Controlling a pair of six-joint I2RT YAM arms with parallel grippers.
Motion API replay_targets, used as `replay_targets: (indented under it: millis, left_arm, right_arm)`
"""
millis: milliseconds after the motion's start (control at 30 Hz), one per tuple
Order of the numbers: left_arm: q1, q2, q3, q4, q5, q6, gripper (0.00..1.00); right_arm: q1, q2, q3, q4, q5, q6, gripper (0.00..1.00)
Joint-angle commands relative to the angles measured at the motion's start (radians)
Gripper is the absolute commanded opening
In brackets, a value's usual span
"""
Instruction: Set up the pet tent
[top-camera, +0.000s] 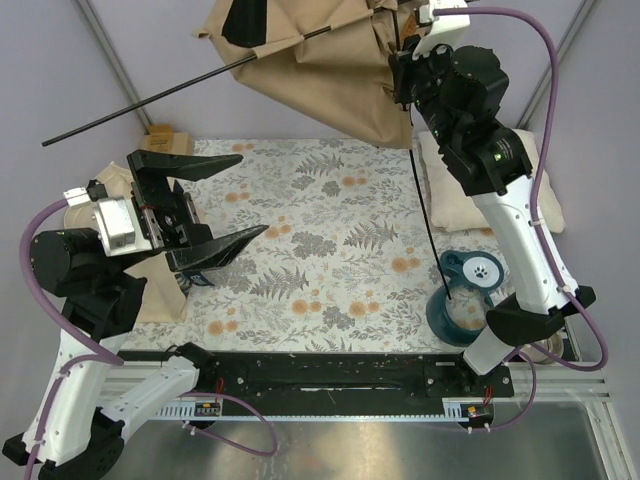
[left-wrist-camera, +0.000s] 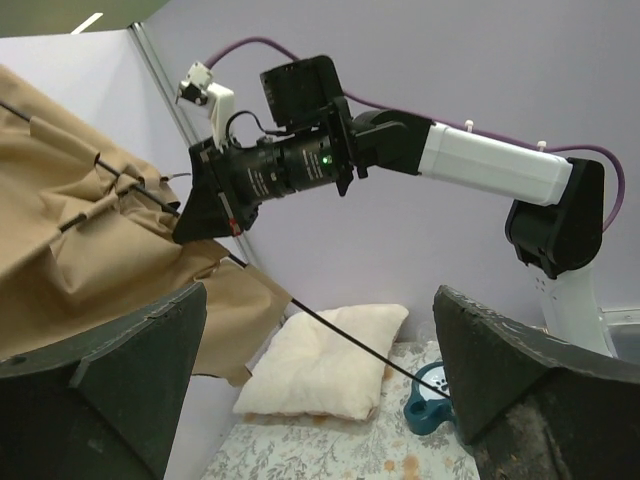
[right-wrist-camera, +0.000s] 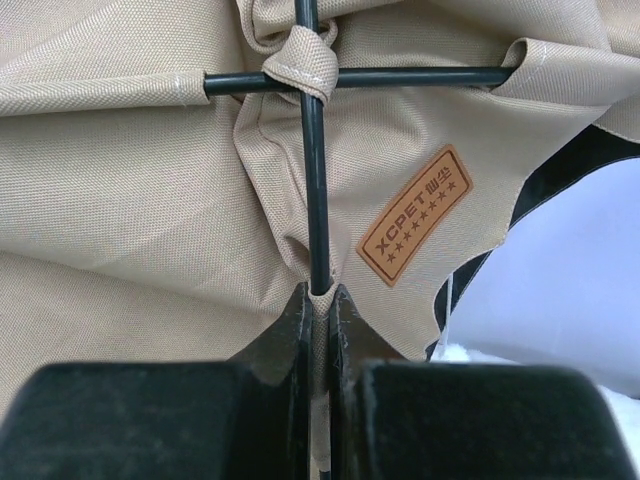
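The pet tent (top-camera: 320, 70), tan canvas with black trim, hangs in the air at the back of the table. My right gripper (top-camera: 403, 62) is shut on it, and in the right wrist view (right-wrist-camera: 319, 295) the jaws pinch a canvas sleeve with a thin dark pole (right-wrist-camera: 314, 150) in it. A second pole crosses above, near the brown label patch (right-wrist-camera: 414, 214). One pole (top-camera: 140, 102) sticks out left; another (top-camera: 428, 220) hangs down to the bowl. My left gripper (top-camera: 205, 210) is open and empty, high at the left. The tent also shows in the left wrist view (left-wrist-camera: 90, 240).
A cream fluffy pillow (top-camera: 450, 190) lies at the back right, also in the left wrist view (left-wrist-camera: 335, 360). A teal pet bowl (top-camera: 468, 290) with a paw print stands at the front right. A beige tote bag (top-camera: 150, 280) lies under my left arm. A floral mat (top-camera: 330, 240) covers the table.
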Motion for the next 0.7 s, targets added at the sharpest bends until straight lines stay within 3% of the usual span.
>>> replay_targets:
  millis: [0,167,467,667]
  left_arm:
    - [0.0,0.005,-0.009,0.047,0.012,-0.026,0.99]
    - [-0.001,0.008,-0.02,0.053,-0.007,-0.025,0.99]
    - [-0.001,0.012,-0.038,0.06,-0.031,-0.011,0.99]
    - [-0.001,0.016,-0.044,0.06,-0.042,0.0,0.99]
  right_arm:
    - [0.006,-0.004,0.077,0.046,0.066,0.074,0.0]
    - [0.005,-0.003,0.111,0.042,0.099,0.038,0.0]
    - [0.005,0.002,0.189,0.03,0.105,-0.2,0.0]
    - [0.006,0.019,0.294,-0.049,0.133,-0.176,0.0]
